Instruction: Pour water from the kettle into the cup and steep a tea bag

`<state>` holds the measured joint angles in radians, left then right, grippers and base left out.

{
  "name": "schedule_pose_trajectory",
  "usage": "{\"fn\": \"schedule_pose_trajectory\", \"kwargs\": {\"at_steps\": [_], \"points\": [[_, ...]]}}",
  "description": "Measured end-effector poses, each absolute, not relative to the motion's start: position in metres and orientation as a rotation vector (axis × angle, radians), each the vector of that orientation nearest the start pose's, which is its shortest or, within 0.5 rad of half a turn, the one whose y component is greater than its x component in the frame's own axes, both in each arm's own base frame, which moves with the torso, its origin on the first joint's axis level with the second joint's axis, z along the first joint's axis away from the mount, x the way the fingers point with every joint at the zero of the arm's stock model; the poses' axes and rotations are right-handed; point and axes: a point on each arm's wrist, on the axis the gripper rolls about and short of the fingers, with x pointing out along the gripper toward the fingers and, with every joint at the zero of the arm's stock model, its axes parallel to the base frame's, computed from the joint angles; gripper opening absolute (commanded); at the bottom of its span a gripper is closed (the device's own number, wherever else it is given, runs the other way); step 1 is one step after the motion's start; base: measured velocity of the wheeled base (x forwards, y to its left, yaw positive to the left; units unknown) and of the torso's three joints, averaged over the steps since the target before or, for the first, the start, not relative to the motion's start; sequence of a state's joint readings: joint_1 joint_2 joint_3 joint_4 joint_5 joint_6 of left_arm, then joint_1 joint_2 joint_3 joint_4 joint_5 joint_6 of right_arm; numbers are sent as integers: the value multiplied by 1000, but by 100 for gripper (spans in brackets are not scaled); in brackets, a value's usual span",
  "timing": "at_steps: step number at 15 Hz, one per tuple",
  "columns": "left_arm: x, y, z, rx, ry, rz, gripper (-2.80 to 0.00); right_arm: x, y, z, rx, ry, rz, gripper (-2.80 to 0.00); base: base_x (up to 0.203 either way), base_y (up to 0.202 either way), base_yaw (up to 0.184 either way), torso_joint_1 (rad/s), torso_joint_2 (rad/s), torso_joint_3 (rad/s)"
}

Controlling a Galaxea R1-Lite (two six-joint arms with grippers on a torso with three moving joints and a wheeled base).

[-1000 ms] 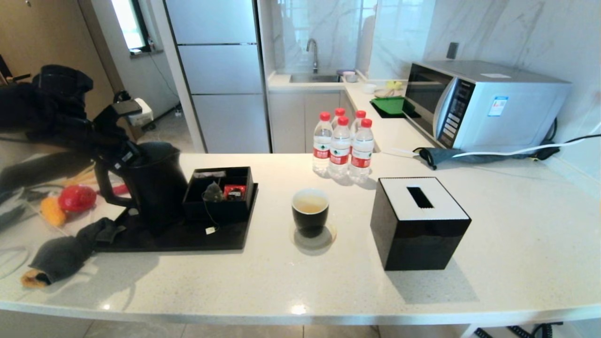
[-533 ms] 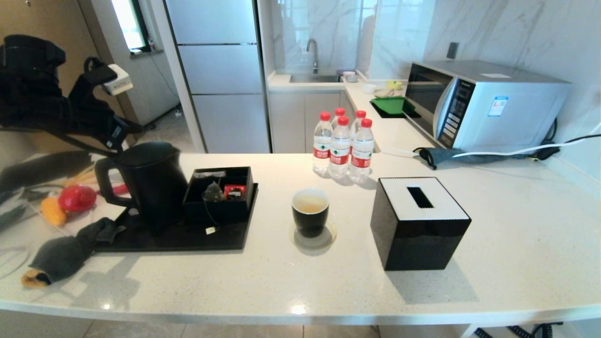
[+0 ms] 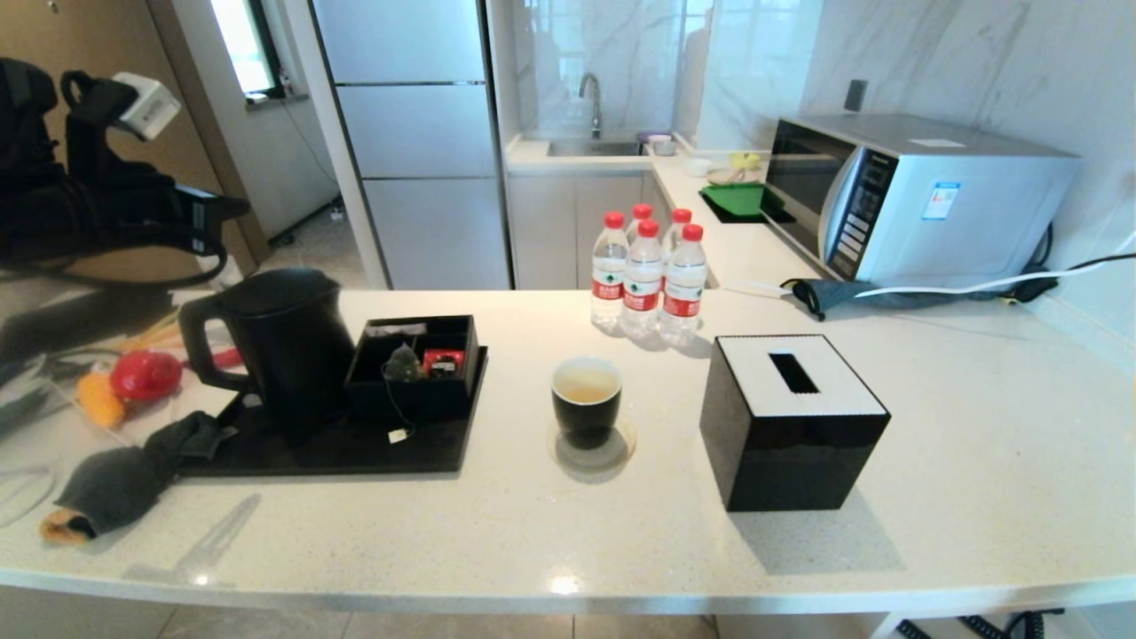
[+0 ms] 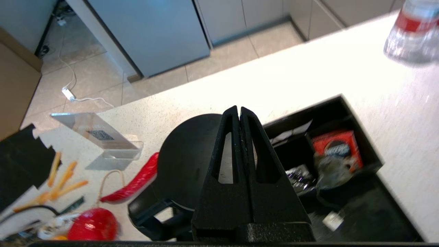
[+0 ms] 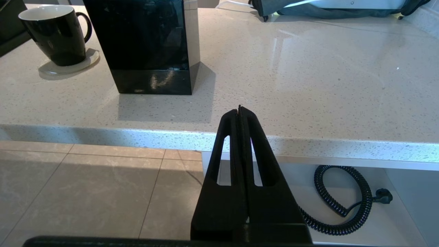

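The right gripper [image 5: 239, 109] is kept out of the head view; in its wrist view it is seen pressed closed on nothing, a little above the height of the worktop [image 3: 621, 532]. On a saucer at mid-worktop the cup [image 3: 587, 399] is placed, glossy black outside, pale liquid inside. Beside it to the left, in a compartment of a black box [image 3: 417, 364] on a tray [image 3: 355, 448], the grey-green tea bag [image 3: 404, 363] is found, partly hidden, its string hung over the wall. The matte black kettle [image 3: 284, 346] is stood on the tray's left end. Above it the left gripper [image 4: 239, 110] is held closed and empty.
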<state>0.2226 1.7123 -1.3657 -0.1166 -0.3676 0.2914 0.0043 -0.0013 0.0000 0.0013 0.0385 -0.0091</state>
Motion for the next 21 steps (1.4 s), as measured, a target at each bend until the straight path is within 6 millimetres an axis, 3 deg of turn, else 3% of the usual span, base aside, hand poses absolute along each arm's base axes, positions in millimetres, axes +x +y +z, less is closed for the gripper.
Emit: {"fn": "schedule_pose_trajectory", "kwargs": {"at_steps": [5,11,17,21], "points": [[280,45,266,111,172,-186,-280,-23,1,75,-9,0,43,-280,0,0,0,0,0,0],[254,-2,246,71,186,-316,-280,-23,1,75,-10,0,43,-280,0,0,0,0,0,0],[222,-18,222,79,260,-260,-280,-23,1,75,-10,-1,43,-280,0,0,0,0,0,0],[210,-18,210,62,298,-260,-280,-23,1,75,-9,0,43,-280,0,0,0,0,0,0]]}}
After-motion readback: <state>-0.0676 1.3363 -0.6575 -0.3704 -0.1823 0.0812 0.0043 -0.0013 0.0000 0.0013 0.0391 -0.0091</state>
